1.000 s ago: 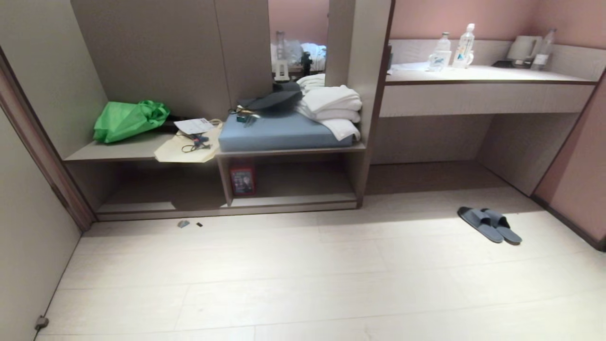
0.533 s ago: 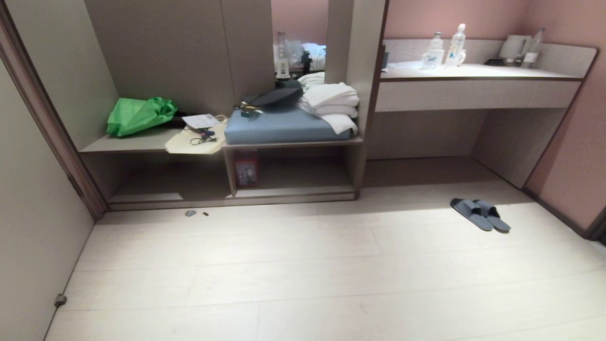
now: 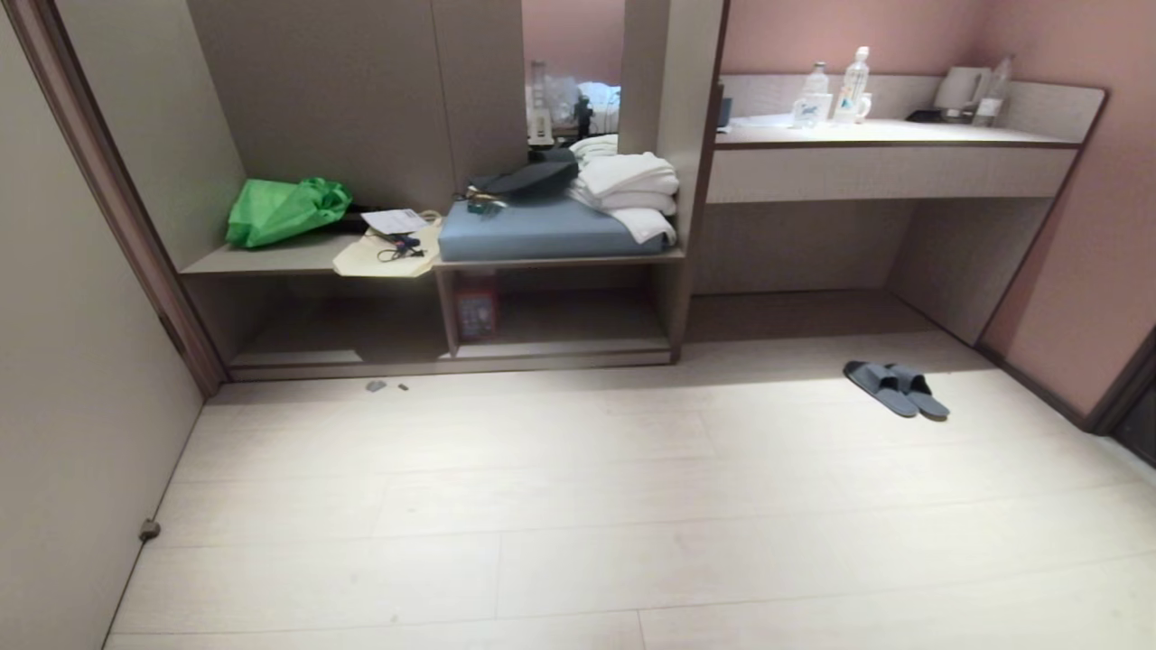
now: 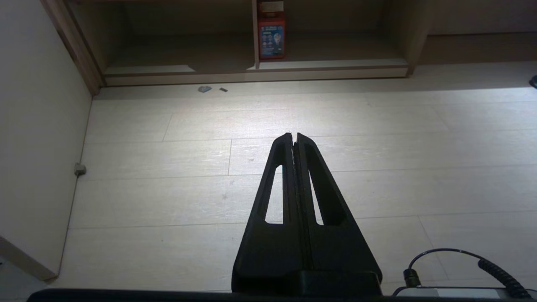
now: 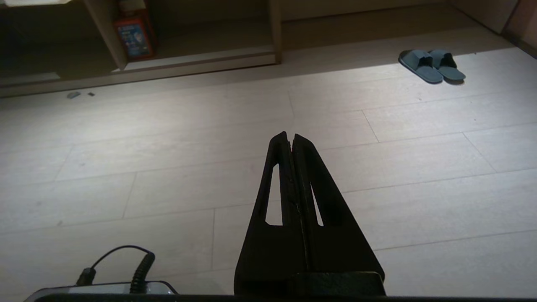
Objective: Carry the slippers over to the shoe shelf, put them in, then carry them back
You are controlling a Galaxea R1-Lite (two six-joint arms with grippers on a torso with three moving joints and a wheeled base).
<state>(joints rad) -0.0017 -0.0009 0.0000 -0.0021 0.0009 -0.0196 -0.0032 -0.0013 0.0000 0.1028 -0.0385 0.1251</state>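
The pair of grey-blue slippers (image 3: pixel 896 388) lies side by side on the pale floor at the right, in front of the desk recess; the right wrist view also catches the slippers (image 5: pixel 432 66) far ahead. The shoe shelf (image 3: pixel 569 348) is the low cubby under the blue-grey cushion (image 3: pixel 537 230), with a red box (image 3: pixel 476 311) at its left end. My left gripper (image 4: pixel 294 135) and right gripper (image 5: pixel 290 135) both hang shut and empty over bare floor, far from the slippers. Neither arm shows in the head view.
A longer cubby (image 3: pixel 334 338) lies left of the shelf, with a green bag (image 3: pixel 284 209) and a cream tote (image 3: pixel 386 253) on the bench above. White towels (image 3: pixel 632 194) sit on the cushion. A desk (image 3: pixel 890 149) with bottles stands right. Walls close both sides. Small scraps (image 3: pixel 376 386) lie on the floor.
The whole scene has shrunk and shifted up in the head view: the camera has drawn back from the bench. The slippers stay as they were; both grippers have moved level, still shut.
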